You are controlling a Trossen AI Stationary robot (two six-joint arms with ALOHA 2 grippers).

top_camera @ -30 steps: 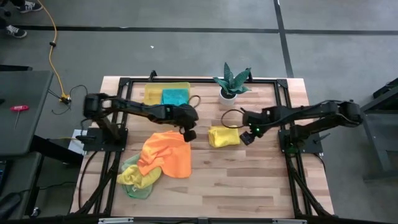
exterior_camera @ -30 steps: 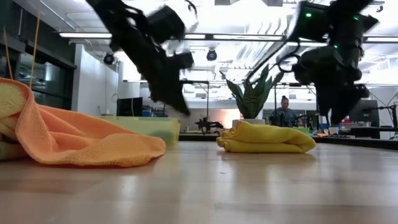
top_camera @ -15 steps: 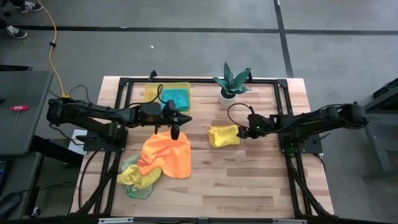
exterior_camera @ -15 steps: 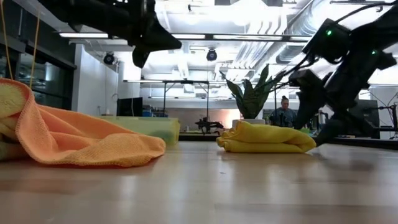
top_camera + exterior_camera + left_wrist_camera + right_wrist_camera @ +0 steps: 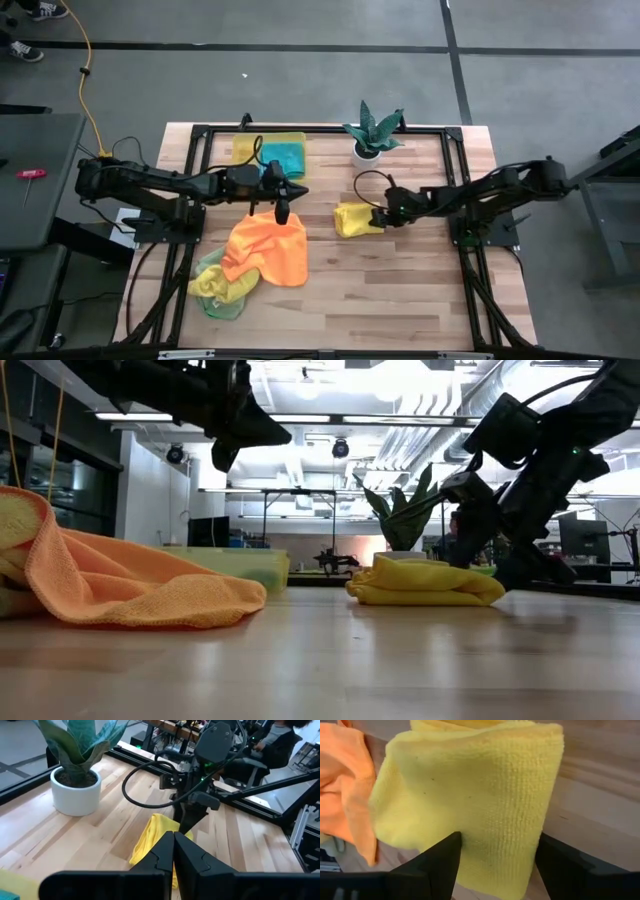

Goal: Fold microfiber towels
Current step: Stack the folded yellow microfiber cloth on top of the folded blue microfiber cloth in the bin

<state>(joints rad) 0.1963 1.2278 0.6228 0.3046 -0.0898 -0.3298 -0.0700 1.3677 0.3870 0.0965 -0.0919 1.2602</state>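
A folded yellow towel [image 5: 355, 218] [image 5: 425, 582] lies mid-table. My right gripper [image 5: 378, 218] [image 5: 498, 840] is open at its right end, one finger on each side of the fold. An orange towel [image 5: 265, 250] lies spread over a heap of yellow and green towels [image 5: 215, 290] at the near left. My left gripper [image 5: 302, 190] [image 5: 173, 851] is shut on nothing. It hangs above the orange towel's far edge and points toward the table's right. A teal towel [image 5: 282, 155] lies in the yellow bin [image 5: 243, 150]. My right gripper straddles the yellow towel's right end [image 5: 500, 805] with open fingers [image 5: 445, 855]. They slant down from the table's right. Whether they touch the cloth I cannot tell. The towel lies flat on the table.
A potted plant [image 5: 370, 135] in a white pot stands at the far middle, just behind the yellow towel. The black frame rails [image 5: 320, 128] run round the table's edges. Bare wood [image 5: 400, 290] lies at the near right.
My left gripper has risen from just above the orange towel, drawn back toward the table's left and tipped up nearly level, then held still. My right gripper has sunk toward the table, rolled, and moved left until its open fingers flank the yellow towel's right end. The towels have not moved.
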